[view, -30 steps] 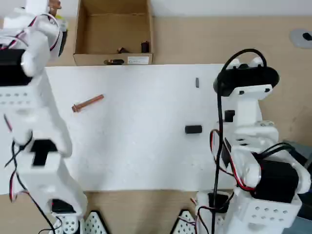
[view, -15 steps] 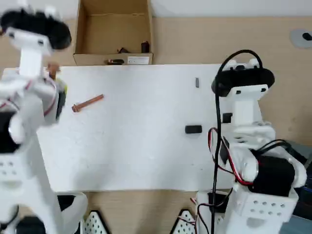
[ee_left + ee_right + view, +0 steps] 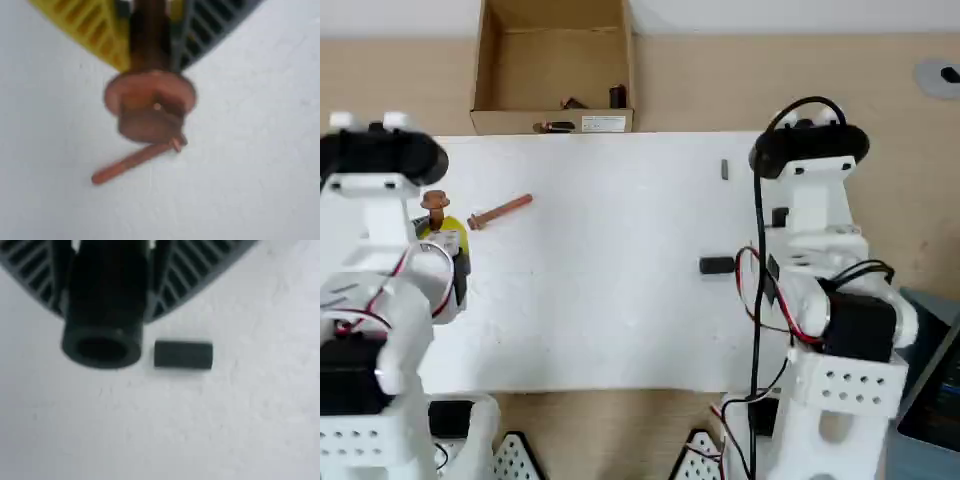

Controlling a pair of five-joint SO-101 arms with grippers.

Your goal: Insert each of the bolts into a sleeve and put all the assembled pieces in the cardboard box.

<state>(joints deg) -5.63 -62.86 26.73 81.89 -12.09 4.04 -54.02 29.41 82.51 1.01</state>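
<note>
Copper first: my left gripper (image 3: 150,47) has its yellow and dark jaws pinched on the shank of a copper-coloured flanged bolt (image 3: 150,107). The bolt's head points away from my wrist and hangs over the left part of the white sheet (image 3: 600,300) spread across the wooden bench (image 3: 720,80). A second copper bolt (image 3: 134,161) lies flat and slanted on the sheet just beside it, toward the sheet's far left corner. My right gripper (image 3: 107,285) has its dark jaws clamped around a black cylindrical sleeve (image 3: 102,335), open bore facing outward, above the sheet near its right edge. A second black sleeve (image 3: 183,355) lies on its side on the sheet, just beside the held one and apart from it. The brown cardboard box (image 3: 480,70) stands open on the bench against the sheet's far edge, over its left half. Small dark pieces (image 3: 617,96) lie inside along the box's near wall; I cannot tell what they are. A small grey piece (image 3: 724,170) lies near the sheet's far edge, toward the right.
</note>
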